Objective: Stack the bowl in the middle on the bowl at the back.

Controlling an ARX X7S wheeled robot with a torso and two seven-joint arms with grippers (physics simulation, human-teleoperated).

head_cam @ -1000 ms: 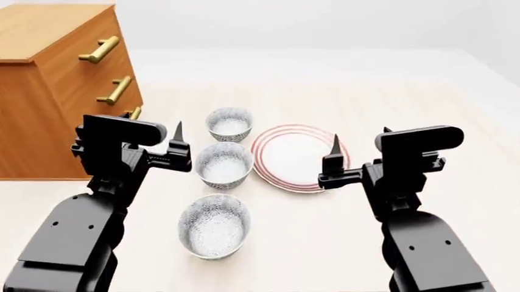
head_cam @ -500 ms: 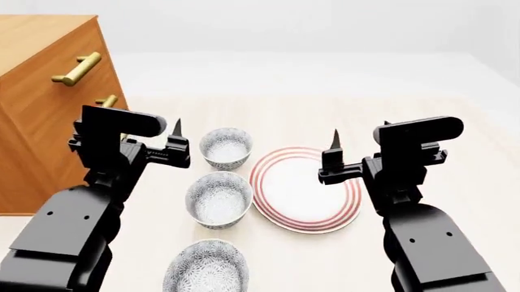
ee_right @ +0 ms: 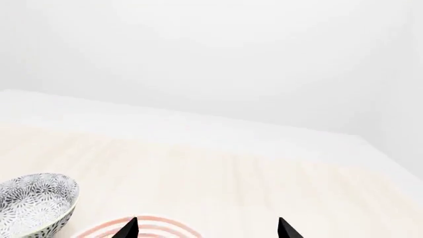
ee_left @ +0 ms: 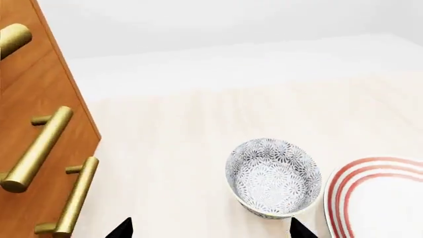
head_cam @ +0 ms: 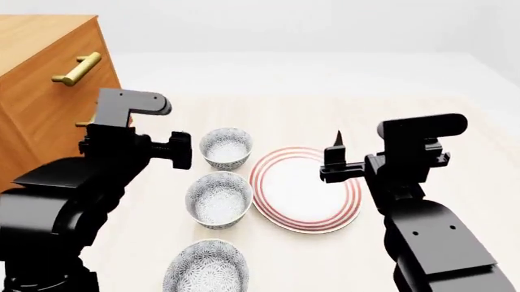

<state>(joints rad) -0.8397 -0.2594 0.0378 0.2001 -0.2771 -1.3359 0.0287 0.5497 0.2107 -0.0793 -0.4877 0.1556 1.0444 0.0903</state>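
Three patterned grey bowls stand in a column in the head view: the back bowl (head_cam: 226, 147), the middle bowl (head_cam: 218, 199) and a front bowl (head_cam: 207, 274). My left gripper (head_cam: 182, 150) hovers just left of the back bowl, apart from it. In the left wrist view its fingertips stand wide apart and empty (ee_left: 210, 233), with the back bowl (ee_left: 273, 177) ahead of them. My right gripper (head_cam: 335, 159) hangs above the striped plate, open and empty (ee_right: 207, 232). The back bowl (ee_right: 33, 203) shows at the edge of the right wrist view.
A white plate with red rings (head_cam: 305, 190) lies right of the bowls and also shows as plate (ee_left: 377, 198) and plate (ee_right: 155, 223). A wooden drawer chest with brass handles (head_cam: 49, 91) stands at the left, close beside my left arm, seen as chest (ee_left: 39, 148).
The view first shifted so the bowls and plate sit lower in frame. Since half a second ago my left arm has risen and turned its wrist toward the back bowl. The right arm barely moved.
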